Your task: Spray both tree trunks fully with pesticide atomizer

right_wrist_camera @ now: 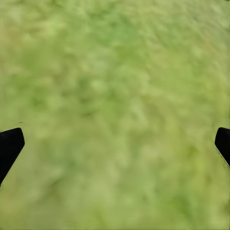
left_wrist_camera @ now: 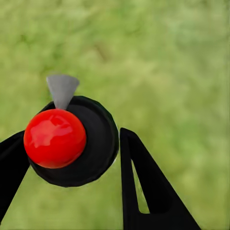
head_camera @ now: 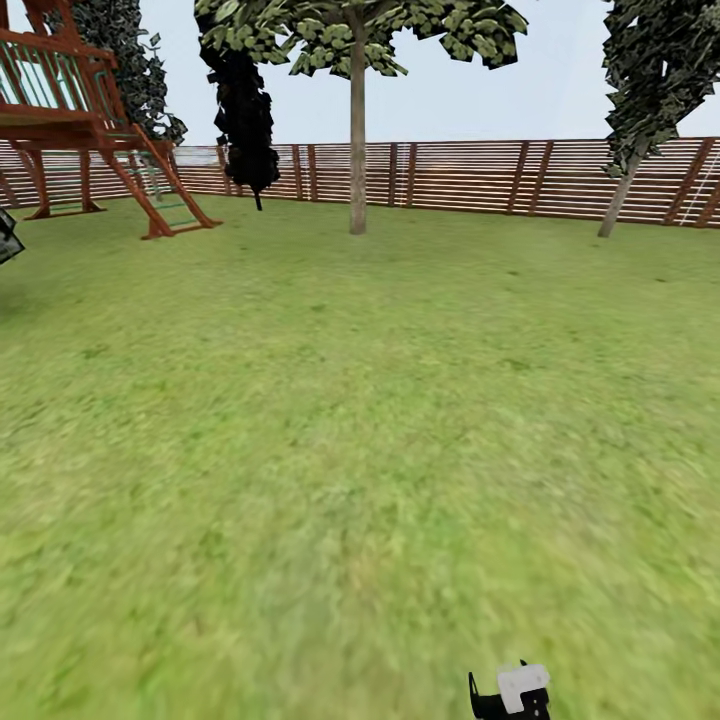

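From the head view, the garden's grass floor (head_camera: pixel 330 450) runs back to a brown slatted fence (head_camera: pixel 470 175). One of the trees stands near the fence at the middle, its pale straight tree trunk (head_camera: pixel 357 140) upright under green foliage. A second tree (head_camera: pixel 625 180) leans at the far right by the fence. A black-leaved tree (head_camera: pixel 243 110) stands left of the middle trunk, and a red-brown wooden play frame (head_camera: pixel 90 130) with a ladder stands at the far left. At the bottom edge, right of centre, a small dark thing with a pale grey top (head_camera: pixel 512 692) shows; it may be the pesticide atomizer or part of the robot, too cut off to tell.

In the left wrist view, the left hand (left_wrist_camera: pixel 72 158) has its two black fingers (left_wrist_camera: pixel 143 187) closed around a round black body with a glossy red ball (left_wrist_camera: pixel 55 138) on it and a grey cone tip (left_wrist_camera: pixel 62 89), seen end on over blurred grass; this looks like the atomizer held between the fingers.

In the right wrist view, the right hand (right_wrist_camera: pixel 115 143) is spread wide, its black fingertips (right_wrist_camera: pixel 9 146) at opposite sides with nothing between them, over green grass
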### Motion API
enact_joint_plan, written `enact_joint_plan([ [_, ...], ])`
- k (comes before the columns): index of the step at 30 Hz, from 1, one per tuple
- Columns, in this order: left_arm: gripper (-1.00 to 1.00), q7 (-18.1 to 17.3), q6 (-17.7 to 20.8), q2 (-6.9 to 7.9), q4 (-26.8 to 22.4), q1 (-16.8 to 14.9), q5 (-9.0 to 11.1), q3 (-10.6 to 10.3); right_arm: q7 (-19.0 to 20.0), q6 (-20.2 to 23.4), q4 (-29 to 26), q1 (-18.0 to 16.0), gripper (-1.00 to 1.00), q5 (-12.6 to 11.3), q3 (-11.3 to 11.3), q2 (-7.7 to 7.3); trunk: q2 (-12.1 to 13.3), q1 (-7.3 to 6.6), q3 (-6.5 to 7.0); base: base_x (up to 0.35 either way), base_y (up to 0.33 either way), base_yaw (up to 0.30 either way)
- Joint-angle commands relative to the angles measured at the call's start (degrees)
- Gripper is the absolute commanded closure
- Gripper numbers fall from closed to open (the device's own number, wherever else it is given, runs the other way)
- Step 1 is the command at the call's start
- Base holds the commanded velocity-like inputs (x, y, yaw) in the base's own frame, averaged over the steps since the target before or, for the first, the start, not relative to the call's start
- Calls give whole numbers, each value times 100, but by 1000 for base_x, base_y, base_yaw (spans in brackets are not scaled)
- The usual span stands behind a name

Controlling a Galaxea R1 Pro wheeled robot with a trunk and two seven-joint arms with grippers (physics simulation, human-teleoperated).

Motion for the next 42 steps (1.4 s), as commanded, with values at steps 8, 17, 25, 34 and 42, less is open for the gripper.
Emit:
enact_joint_plan([
  [8, 100, -4, -21, 0, 6, -4, -23, 27, -25, -15, 7, -4, -100, 62, -43, 1, -2, 3, -5, 336, 0, 0],
  [17, 100, -4, -22, 0, 4, -4, -23, 27, -25, -15, 7, -4, -100, 62, -43, 0, -2, 3, -5, 336, 0, 0],
  [25, 100, -2, -25, 0, 4, -4, -23, 27, -25, -15, 7, -4, -100, 62, -43, 0, -2, 3, -5, 336, 0, 0],
  [34, 100, -4, -27, 0, -1, -4, -23, 27, -25, -15, 7, -4, -100, 62, -43, 2, -2, 3, -5, 336, 0, 0],
  [42, 100, -4, -27, 0, -3, -4, -23, 27, -25, -15, 7, -4, -100, 62, -43, 3, -2, 3, -5, 336, 0, 0],
])
